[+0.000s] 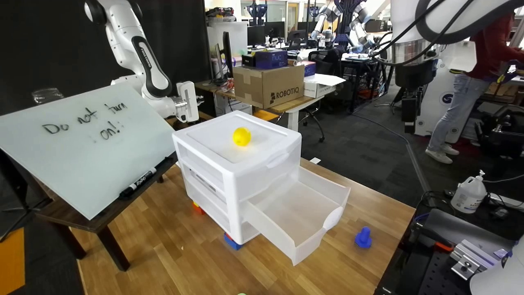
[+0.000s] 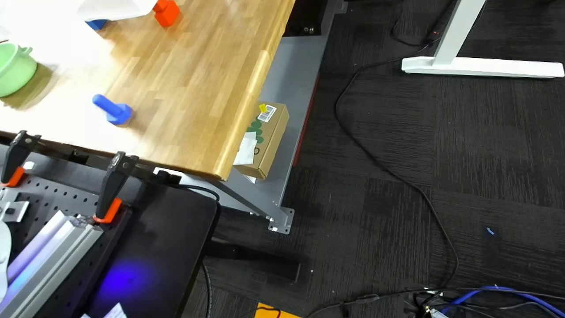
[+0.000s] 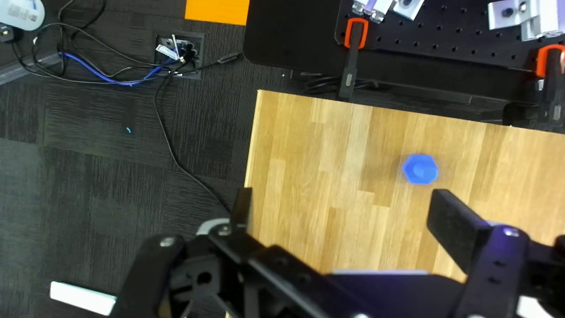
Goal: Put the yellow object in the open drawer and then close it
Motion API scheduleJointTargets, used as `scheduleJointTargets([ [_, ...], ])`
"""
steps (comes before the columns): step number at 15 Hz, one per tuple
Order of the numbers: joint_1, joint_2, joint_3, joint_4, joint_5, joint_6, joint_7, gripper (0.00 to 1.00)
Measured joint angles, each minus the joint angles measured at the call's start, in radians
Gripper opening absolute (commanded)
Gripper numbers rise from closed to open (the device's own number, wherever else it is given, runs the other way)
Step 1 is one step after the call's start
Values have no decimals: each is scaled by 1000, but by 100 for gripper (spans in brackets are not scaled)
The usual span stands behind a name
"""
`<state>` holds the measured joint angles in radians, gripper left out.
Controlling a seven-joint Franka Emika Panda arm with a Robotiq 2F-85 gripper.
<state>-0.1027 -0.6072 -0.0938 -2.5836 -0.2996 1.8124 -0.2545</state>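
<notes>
The yellow object [image 1: 242,136], small and rounded, rests on top of the white plastic drawer unit [image 1: 262,157] in an exterior view. Below it, the open drawer [image 1: 301,211] juts far out from the bottom of the unit, with nothing inside. My gripper [image 1: 409,123] hangs pointing down, high and well to the side of the unit. In the wrist view, the gripper [image 3: 342,198] is spread wide open, with only the wooden tabletop and a blue peg seen between its fingers. Neither the wrist view nor the remaining exterior view shows the yellow object.
A blue peg [image 1: 363,237] stands on the table beyond the drawer. A green pot [image 2: 16,68] is on the tabletop [image 2: 190,88]. A whiteboard [image 1: 82,151] leans beside the unit, which sits on coloured blocks. Clamps [image 3: 351,66] line the neighbouring black bench.
</notes>
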Motion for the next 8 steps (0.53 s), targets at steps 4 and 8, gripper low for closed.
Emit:
scheduleJointTargets([
  [4, 26, 7, 0, 1, 6, 3, -1, 100],
  [8, 130, 82, 60, 81, 28, 5, 12, 100],
])
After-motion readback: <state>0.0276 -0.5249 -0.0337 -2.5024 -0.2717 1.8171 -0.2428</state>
